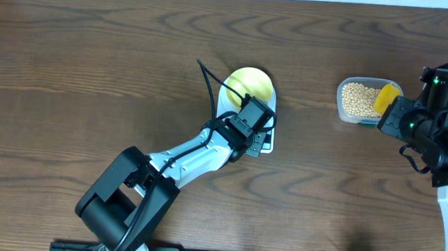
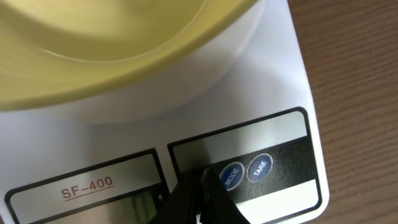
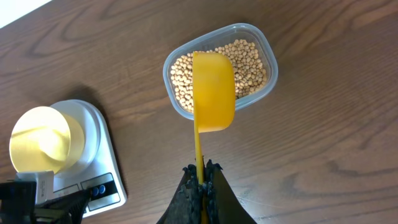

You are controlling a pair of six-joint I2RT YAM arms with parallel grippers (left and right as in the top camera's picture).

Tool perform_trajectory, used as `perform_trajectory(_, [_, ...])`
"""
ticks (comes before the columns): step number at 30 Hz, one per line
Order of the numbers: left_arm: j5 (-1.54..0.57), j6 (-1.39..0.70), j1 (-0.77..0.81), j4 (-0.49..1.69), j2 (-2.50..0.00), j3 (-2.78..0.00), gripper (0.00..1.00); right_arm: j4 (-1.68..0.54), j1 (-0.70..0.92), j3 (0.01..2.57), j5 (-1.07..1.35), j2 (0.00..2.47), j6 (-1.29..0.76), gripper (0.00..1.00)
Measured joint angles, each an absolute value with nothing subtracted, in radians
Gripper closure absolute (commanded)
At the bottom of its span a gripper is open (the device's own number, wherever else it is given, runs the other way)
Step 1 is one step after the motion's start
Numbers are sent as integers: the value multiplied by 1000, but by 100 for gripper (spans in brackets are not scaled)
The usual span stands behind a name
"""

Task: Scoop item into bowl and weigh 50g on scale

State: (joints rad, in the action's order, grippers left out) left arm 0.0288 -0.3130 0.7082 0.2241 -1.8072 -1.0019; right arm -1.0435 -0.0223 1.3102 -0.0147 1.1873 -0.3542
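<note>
Dark wood-grain table [image 1: 70, 67] fills the overhead view. L arm [image 1: 190, 159] is stretched from its base at 7 o'clock toward centre; R arm [image 1: 445, 133] is held at the 3 o'clock edge. White scale [image 1: 266, 142] is set near centre, w/ the clear tub [image 1: 342, 98] well apart at its 3 o'clock. Pale-yellow bowl [image 1: 250, 84] is seated on the scale's platform toward 12 o'clock and is seen empty. Yellow scoop [image 3: 213, 93] is hung over the tub, its handle clamped between the closed jaws of R gripper [image 3: 202, 180]; whether it is loaded cannot be told, since only its solid yellow side is shown. L gripper [image 2: 202, 186] is seen w/ jaws together, holding nothing, tips set on the scale's btn strip. Beans [image 3: 249, 62] are all in the tub, none in the bowl. MODE btn [image 2: 232, 177] and TARE btn [image 2: 260, 167] lie at the tips' 3 o'clock; any btn under the tips is hidden, and the LCD [image 2: 134, 208] cannot be read. Step is judged to be switching on or zeroing the scale w/ the bowl aboard. To do it well, a short, straight-down press should be given w/ jaws closed, no sideways push that would slide the scale, no contact w/ the bowl rim at 12 o'clock. Tips should then be lifted fully clear before the reading is trusted, as any resting weight would spoil the zero. Scoop is best held level over the tub meanwhile.
</note>
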Motion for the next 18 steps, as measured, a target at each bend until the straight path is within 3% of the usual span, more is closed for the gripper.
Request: perform_trajectory(18, [37,-313,711,228,-1808,-1003,93,-1054,-22,1310,-14,1187,-355,99])
